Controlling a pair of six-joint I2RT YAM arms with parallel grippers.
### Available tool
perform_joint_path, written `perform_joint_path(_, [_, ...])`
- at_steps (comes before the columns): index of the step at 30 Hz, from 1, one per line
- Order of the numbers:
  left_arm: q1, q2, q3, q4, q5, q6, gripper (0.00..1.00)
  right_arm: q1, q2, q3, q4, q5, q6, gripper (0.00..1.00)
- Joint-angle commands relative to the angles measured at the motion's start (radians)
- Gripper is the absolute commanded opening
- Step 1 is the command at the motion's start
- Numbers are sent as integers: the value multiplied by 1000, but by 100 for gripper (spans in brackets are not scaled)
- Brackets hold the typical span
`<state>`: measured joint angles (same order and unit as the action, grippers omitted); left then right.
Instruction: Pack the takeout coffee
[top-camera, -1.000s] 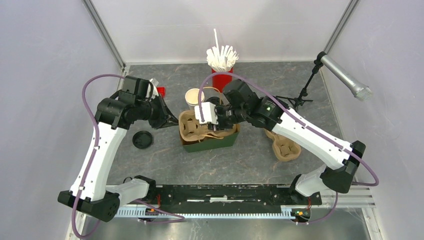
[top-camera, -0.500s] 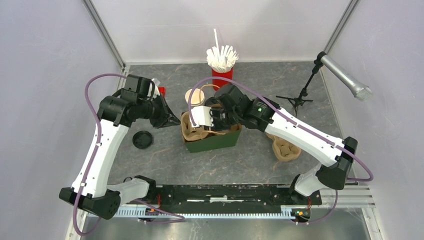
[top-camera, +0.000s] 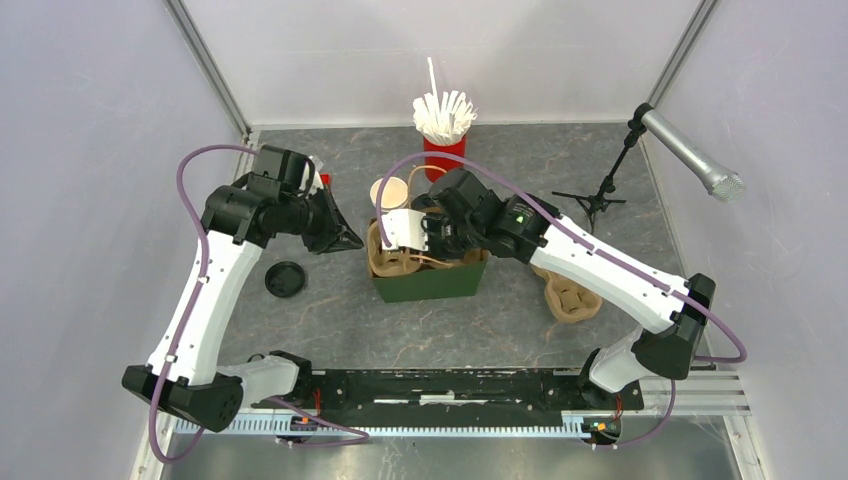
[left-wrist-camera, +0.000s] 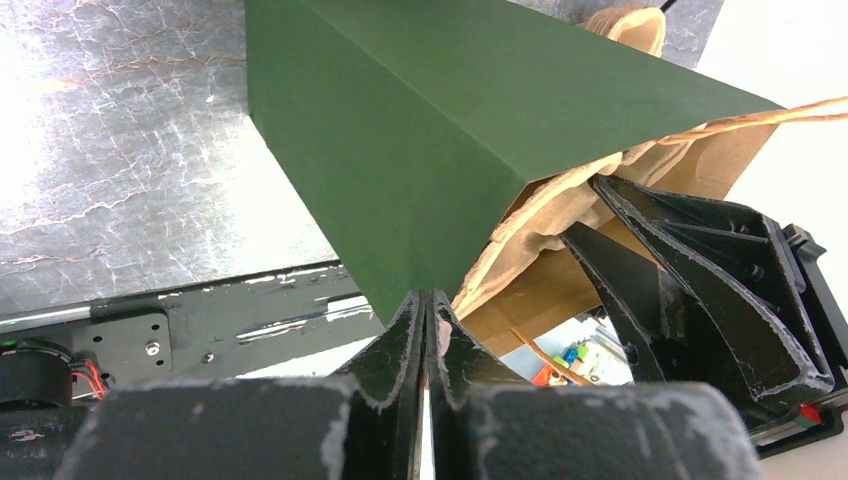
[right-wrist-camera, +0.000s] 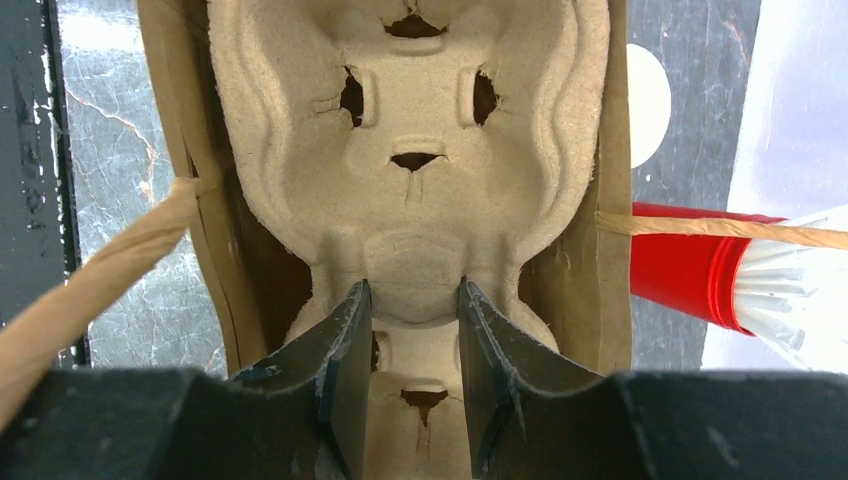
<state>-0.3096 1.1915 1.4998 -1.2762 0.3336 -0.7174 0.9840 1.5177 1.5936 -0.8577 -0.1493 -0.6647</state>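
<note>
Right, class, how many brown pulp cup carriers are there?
2. One pulp carrier sits partly in the green paper bag, gripped by the right end effector; the other carrier lies on the grey table by the right arm. Others may be hidden.

Bright, even from above; faint soft shadows. Glaring white on the table (left-wrist-camera: 90, 130) in the left wrist view; out of focus along both wrist views' bottom edges.

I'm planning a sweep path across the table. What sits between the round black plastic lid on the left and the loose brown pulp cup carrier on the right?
The green paper bag sits between them, with another pulp carrier inside it. This shows in the top view.
</note>
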Motion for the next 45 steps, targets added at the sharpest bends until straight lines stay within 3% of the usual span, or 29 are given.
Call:
perform_joint_path(1, [3, 6, 48, 22, -1, 24, 11, 4, -3, 18, -17, 55, 34, 32])
perform_joint_path(7, [3, 5, 50, 33, 10, 23, 33, 5, -3, -10, -21, 83, 58, 32])
perform_joint_path(13, [3, 4, 20, 134, 67, -4, 47, 3, -15, -17, -9, 98, 78, 31])
perform_joint_path(18, [3, 5, -17, 221, 90, -45, 48, 2, -31, -56, 10, 129, 75, 33])
perform_joint_path(33, [3, 22, -26, 193, 66, -7, 50, 3, 49, -31, -35, 123, 134, 40])
perform_joint_path(40, [3, 23, -26, 177, 64, 6, 52, 2, 56, -25, -35, 106, 138, 53])
perform_joint_path(45, [3, 26, -2, 154, 60, 21, 55, 2, 38, 73, -34, 143, 146, 61])
